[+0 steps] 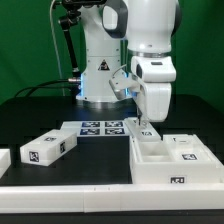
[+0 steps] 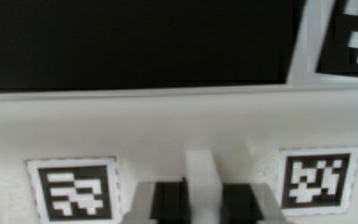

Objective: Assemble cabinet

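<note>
Exterior view: cabinet (image 1: 172, 160) sitting on the black surface (image 1: 30, 120) at the exterior view's right, with open compartments facing up and tags showing on its front and inside. Tool (image 1: 146, 122) reaching down onto the cabinet corner nearest the marker board (image 1: 100, 128). Wrist view showing dark fingers (image 2: 169, 203) flanking a thin white handle and pinching it, one tag on each side. Loose tagged block (image 1: 50, 148) lying well apart toward the exterior view's left. Long white rail (image 1: 80, 195) running along the front.
</note>
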`<action>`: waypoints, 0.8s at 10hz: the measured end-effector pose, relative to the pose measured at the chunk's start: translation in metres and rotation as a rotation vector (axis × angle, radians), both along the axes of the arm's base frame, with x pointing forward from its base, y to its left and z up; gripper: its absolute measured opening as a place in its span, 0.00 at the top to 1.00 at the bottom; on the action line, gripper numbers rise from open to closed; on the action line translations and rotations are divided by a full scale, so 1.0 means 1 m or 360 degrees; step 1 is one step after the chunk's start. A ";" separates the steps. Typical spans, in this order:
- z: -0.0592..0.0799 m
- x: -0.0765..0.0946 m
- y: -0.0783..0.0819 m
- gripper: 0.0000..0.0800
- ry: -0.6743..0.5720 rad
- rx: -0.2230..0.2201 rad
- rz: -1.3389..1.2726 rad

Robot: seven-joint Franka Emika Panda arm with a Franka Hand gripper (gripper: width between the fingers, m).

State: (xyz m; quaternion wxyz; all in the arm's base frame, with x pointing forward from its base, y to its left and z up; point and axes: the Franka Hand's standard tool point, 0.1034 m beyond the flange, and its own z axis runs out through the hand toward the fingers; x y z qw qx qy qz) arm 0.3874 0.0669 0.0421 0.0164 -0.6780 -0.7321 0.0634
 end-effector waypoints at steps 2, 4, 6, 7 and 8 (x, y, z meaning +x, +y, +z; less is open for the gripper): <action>0.010 0.001 -0.004 0.91 0.0007 -0.0052 -0.0120; 0.013 0.007 -0.006 0.91 0.0019 -0.0069 -0.0148; 0.012 0.006 -0.006 0.91 0.0023 -0.0070 -0.0149; 0.015 0.012 -0.007 0.91 0.0025 -0.0078 -0.0157; 0.019 0.021 -0.008 0.91 0.0009 -0.0080 -0.0166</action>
